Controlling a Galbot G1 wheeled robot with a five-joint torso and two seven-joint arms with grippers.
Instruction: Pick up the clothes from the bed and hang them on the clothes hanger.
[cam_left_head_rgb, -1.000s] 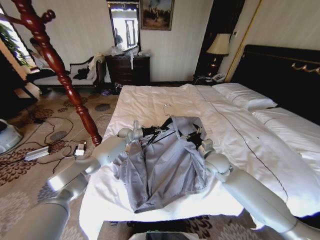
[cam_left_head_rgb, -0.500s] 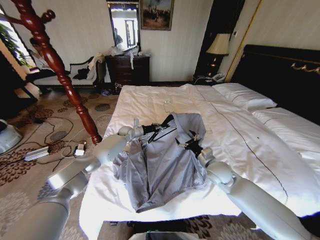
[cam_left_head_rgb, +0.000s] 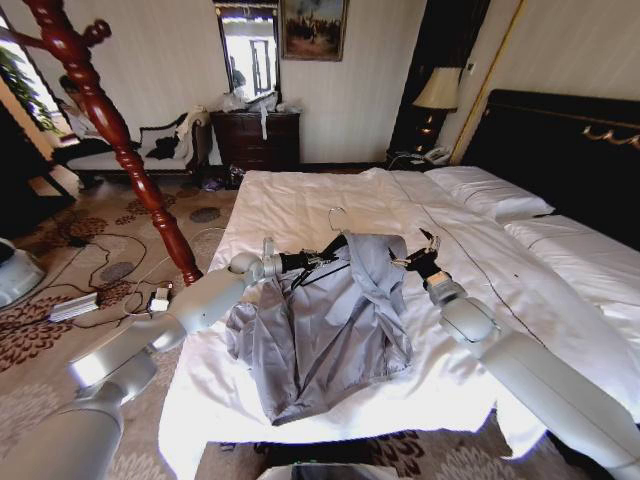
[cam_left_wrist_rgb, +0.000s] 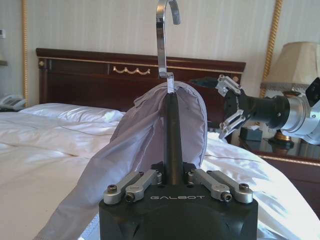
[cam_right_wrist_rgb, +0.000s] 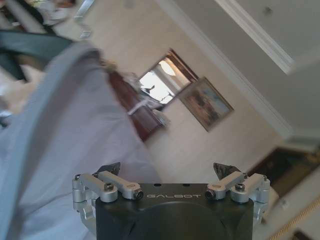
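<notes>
While the left gripper (cam_left_wrist_rgb: 172, 181) clamps the black bar of the one clothes hanger (cam_left_head_rgb: 322, 252), its silver hook (cam_left_wrist_rgb: 165, 35) standing upright above the jaws, the right gripper (cam_left_head_rgb: 420, 252) hangs just off the jacket's far shoulder with its fingers spread wide and nothing between them. One grey-blue jacket (cam_left_head_rgb: 325, 320) is draped over that hanger, its body trailing down across the white bed (cam_left_head_rgb: 500, 290). Two pillows (cam_left_head_rgb: 490, 192) lie by the black headboard (cam_left_head_rgb: 570, 150), and one wooden coat stand (cam_left_head_rgb: 110, 130) rises to the robot's left.
</notes>
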